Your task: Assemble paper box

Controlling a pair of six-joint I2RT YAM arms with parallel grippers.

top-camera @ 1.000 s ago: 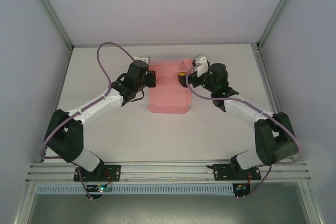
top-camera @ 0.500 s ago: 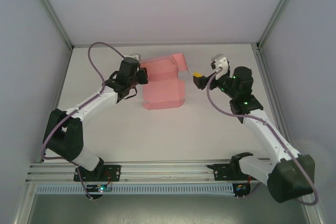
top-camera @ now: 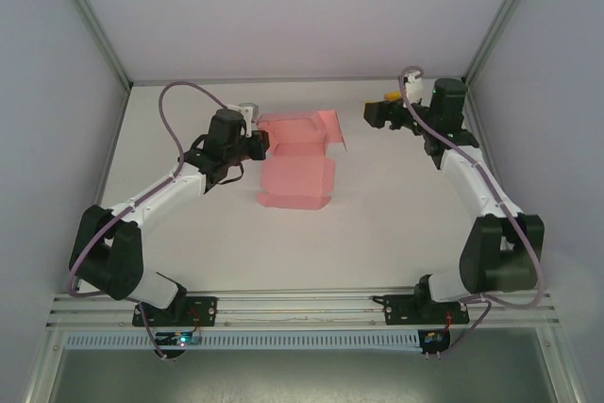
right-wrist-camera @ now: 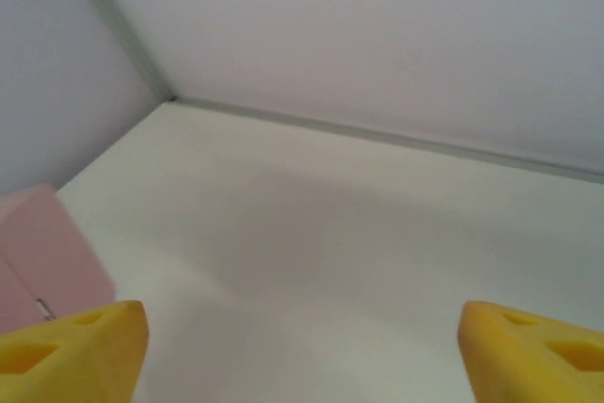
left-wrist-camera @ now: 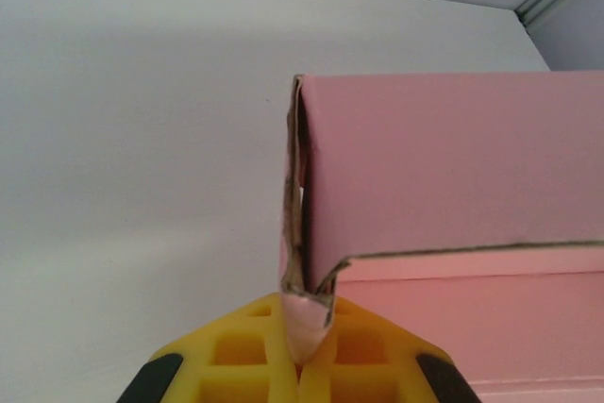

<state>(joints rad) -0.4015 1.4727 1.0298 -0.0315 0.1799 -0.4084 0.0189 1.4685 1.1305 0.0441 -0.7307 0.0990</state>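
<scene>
The pink paper box (top-camera: 297, 158) lies partly folded in the middle of the table, a raised panel at its far end and a flat panel toward the near side. My left gripper (top-camera: 260, 142) is shut on the box's left edge. In the left wrist view its yellow fingers (left-wrist-camera: 255, 356) pinch a corner of the pink card (left-wrist-camera: 307, 323), and a folded panel (left-wrist-camera: 444, 162) stands up beyond them. My right gripper (top-camera: 377, 112) hovers at the far right of the table, apart from the box, open with nothing between its yellow fingertips (right-wrist-camera: 75, 346). A bit of pink card (right-wrist-camera: 42, 257) shows at the left of the right wrist view.
The white table (top-camera: 283, 233) is walled in by grey panels with metal posts (top-camera: 495, 21) at the back corners. An aluminium rail (top-camera: 302, 307) runs along the near edge by the arm bases. Purple cables loop over both arms.
My right gripper has swung away to the far right corner. The left gripper has kept its hold while the box shifted and turned slightly.
</scene>
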